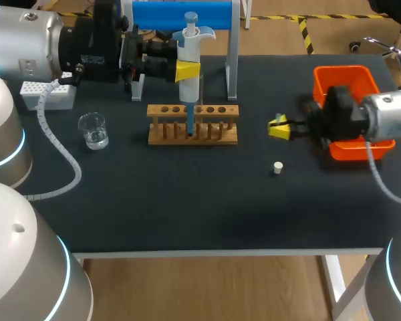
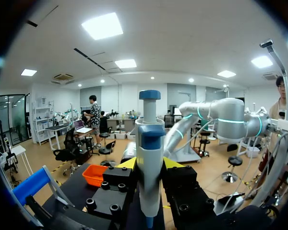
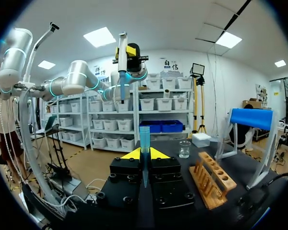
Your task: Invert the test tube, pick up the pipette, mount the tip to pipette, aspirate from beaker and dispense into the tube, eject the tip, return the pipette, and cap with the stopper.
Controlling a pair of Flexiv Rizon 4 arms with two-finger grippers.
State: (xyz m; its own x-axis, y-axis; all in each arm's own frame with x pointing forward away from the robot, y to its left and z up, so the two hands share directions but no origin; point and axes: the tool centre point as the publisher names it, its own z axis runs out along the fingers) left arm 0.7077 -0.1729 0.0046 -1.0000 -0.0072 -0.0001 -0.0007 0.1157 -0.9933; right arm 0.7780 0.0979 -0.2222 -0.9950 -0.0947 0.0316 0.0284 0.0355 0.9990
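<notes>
Head view landmark: wooden rack (image 1: 192, 124), mid-table.
Left gripper (image 1: 187, 70): clamped on the pipette (image 1: 189, 47), which stands upright above the rack, its blue shaft ending in the air well above the rack.
Right gripper (image 1: 279, 127): just right of the rack, fingers narrowly closed around a blue tapered tip (image 3: 144, 141).
Beaker (image 1: 93, 129): left of the rack, apart from it.
Stopper (image 1: 277, 167): right of the rack, toward the front edge, touching nothing.
Orange bin (image 1: 344, 83): far right of the rack.
White tip box (image 1: 47, 95): far left, behind the beaker.
</notes>
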